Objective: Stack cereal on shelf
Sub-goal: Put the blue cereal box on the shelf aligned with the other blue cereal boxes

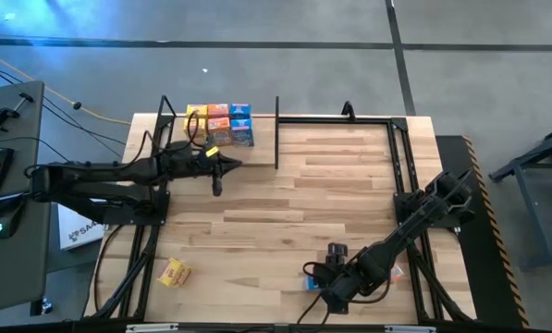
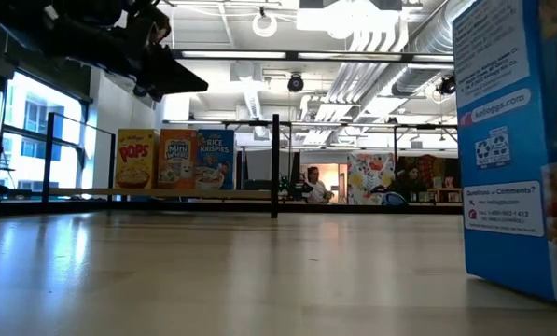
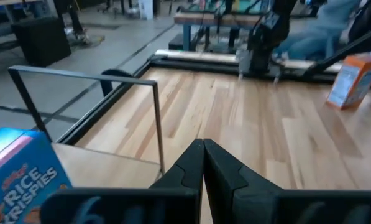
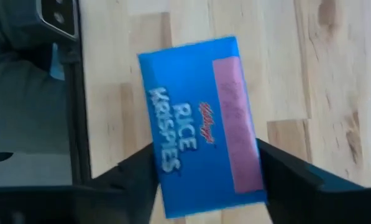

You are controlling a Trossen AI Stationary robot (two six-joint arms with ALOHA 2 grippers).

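Note:
The shelf (image 1: 257, 137) is a raised light-wood board with black posts at the table's far left; in the low view it is the shelf (image 2: 166, 193). Yellow, orange and blue cereal boxes (image 1: 222, 124) stand on it, also visible as boxes (image 2: 175, 159) in the low view. My left gripper (image 1: 222, 172) hovers shut just in front of the shelf, its fingers (image 3: 202, 158) touching nothing. My right gripper (image 1: 324, 279) is near the table's near edge, closing on a blue Rice Krispies box (image 4: 201, 118), which looms at the right as the box (image 2: 521, 140) in the low view. My right gripper straddles the blue box at its two long side edges (image 4: 255, 149), not yet pinched between the two fingers, which come from above pointing down and lie across the box's width. The box's narrow top faces up toward the wrist. Its lower edge (image 2: 516, 287) sits at table level.
An orange-yellow box (image 1: 174, 272) lies alone near the table's near left corner, also seen as the box (image 3: 353, 81). Black frame rails (image 1: 398, 171) run along the table's sides, and a black post (image 1: 276, 129) stands at the shelf's right end. Bare wood lies mid-table.

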